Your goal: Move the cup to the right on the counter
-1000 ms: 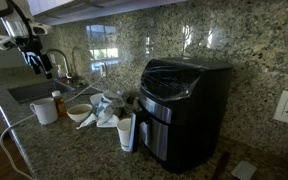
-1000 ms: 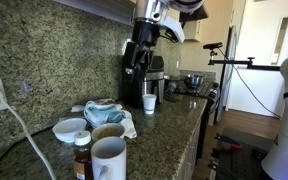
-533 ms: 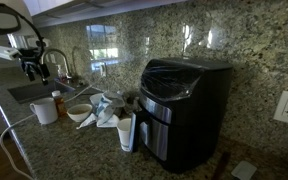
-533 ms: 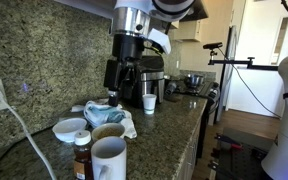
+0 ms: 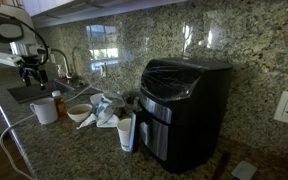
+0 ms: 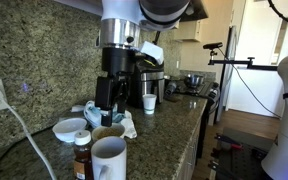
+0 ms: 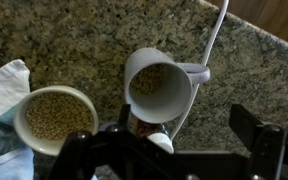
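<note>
cup: the cup [image 7: 159,88] stands upright on the table [image 7: 84,35], mouth up and holding what looks like grain, with its handle [image 7: 196,72] turned towards the white cord [image 7: 216,30].
position: in an exterior view the cup [image 5: 44,110] sits at the end of the row of items, well apart from the black appliance [image 5: 184,110].
pincer: the pincer [image 7: 169,140] hangs above the cup with its jaws apart and nothing between them; no contact is visible.
orientation: in an exterior view the pincer [image 6: 105,100] points straight down, probably so that one finger can pass each side of the cup wall.
neighbours: a shallow bowl [image 7: 52,118] lies just beside the cup, and a small bottle [image 6: 82,158] stands close by. a cloth [image 5: 109,108] and a slim tumbler [image 5: 126,130] lie further along.
step in hand: judged to be the approach, with the grasp not yet made.
next move: a vertical descent looks right, then closure on the wall rather than on the handle.
risk: the bowl and bottle leave little room, so an off-centre finger could knock either one.
</note>
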`<move>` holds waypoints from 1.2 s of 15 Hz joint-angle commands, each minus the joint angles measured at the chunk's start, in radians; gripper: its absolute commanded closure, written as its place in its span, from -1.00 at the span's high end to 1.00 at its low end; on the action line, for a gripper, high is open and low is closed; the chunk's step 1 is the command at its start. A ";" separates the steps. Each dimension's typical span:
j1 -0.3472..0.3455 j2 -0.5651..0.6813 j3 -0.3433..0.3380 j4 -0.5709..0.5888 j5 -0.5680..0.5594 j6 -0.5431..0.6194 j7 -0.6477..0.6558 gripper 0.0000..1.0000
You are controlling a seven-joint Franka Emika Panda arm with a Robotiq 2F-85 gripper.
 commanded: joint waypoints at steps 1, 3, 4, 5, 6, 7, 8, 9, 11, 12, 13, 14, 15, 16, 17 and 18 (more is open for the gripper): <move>0.003 0.022 0.011 0.007 0.035 -0.003 -0.050 1.00; 0.002 0.029 0.014 -0.003 0.054 -0.003 -0.068 1.00; 0.001 0.031 0.014 -0.007 0.066 -0.002 -0.082 1.00; 0.000 0.035 0.015 -0.010 0.074 -0.004 -0.091 1.00; 0.000 0.037 0.015 -0.014 0.082 -0.004 -0.098 1.00; 0.000 0.038 0.015 -0.021 0.081 0.001 -0.095 1.00; 0.000 0.039 0.015 -0.026 0.088 0.004 -0.102 1.00; 0.000 0.038 0.015 -0.036 0.088 0.012 -0.097 1.00; 0.000 0.037 0.015 -0.055 0.094 0.026 -0.097 1.00; 0.000 0.036 0.016 -0.066 0.095 0.034 -0.094 1.00; 0.000 0.037 0.016 -0.076 0.101 0.042 -0.095 1.00; -0.001 0.035 0.016 -0.081 0.112 0.038 -0.105 1.00; -0.007 0.014 0.011 -0.088 0.121 0.015 -0.106 1.00; 0.000 0.051 0.013 -0.055 0.082 0.008 -0.071 1.00; -0.002 0.051 0.012 -0.058 0.089 0.008 -0.072 1.00; -0.003 0.051 0.012 -0.058 0.091 0.008 -0.072 1.00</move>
